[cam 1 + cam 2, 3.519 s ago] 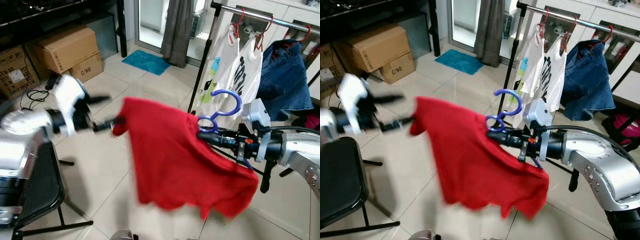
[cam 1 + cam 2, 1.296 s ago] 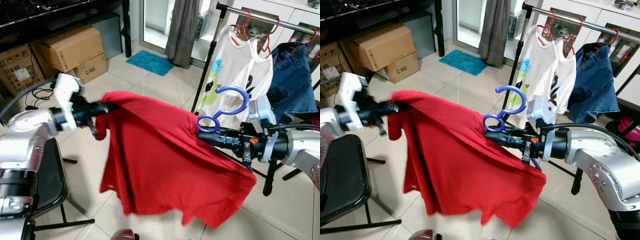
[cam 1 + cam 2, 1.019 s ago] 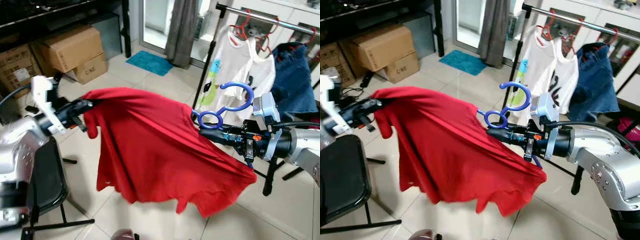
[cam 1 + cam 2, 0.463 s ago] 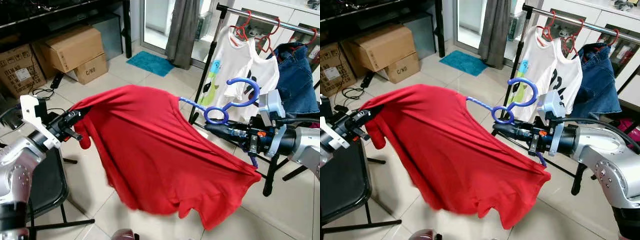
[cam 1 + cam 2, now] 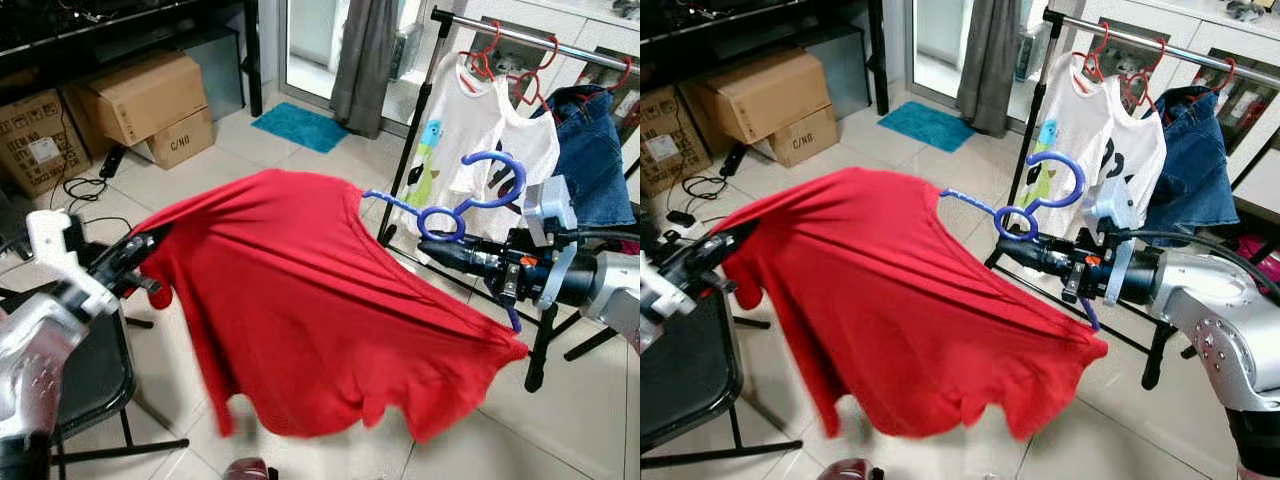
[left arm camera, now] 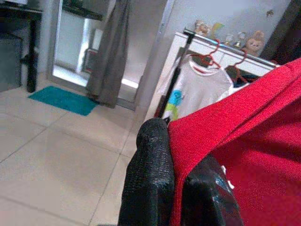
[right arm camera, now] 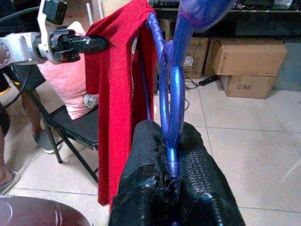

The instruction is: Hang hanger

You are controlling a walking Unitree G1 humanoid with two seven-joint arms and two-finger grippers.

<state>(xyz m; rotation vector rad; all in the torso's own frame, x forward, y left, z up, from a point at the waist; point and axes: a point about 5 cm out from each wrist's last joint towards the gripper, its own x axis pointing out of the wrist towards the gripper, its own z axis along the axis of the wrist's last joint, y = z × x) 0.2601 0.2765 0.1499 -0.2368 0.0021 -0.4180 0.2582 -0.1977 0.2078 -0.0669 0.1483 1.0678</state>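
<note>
My right gripper sits right of centre in the head view, its two textured black fingers clamped on the smooth, glossy blue plastic hanger. The hanger's small round loop lies just above my fingertips and its open curved hook rises beyond it, toward the upper right. One thin blue arm of the hanger runs left out of the neckline of the soft red knit T-shirt.

My left gripper, at the left edge, has its black woven-textured fingers pinched shut on the shirt's far shoulder or sleeve edge. The cloth is stretched between my two grippers and droops in loose folds toward the bottom centre, its hem ragged and blurred.

Behind my right gripper, in the upper right, a black metal garment rack has a silvery top rail. It carries a white printed T-shirt and another white top on thin red wire-like hangers, and a blue denim garment at the far right.

A grey curtain hangs at the top centre, with a small teal mat on the pale glossy floor tiles below it. Brown cardboard boxes are stacked in the upper left. A black folding chair stands in the lower left
</note>
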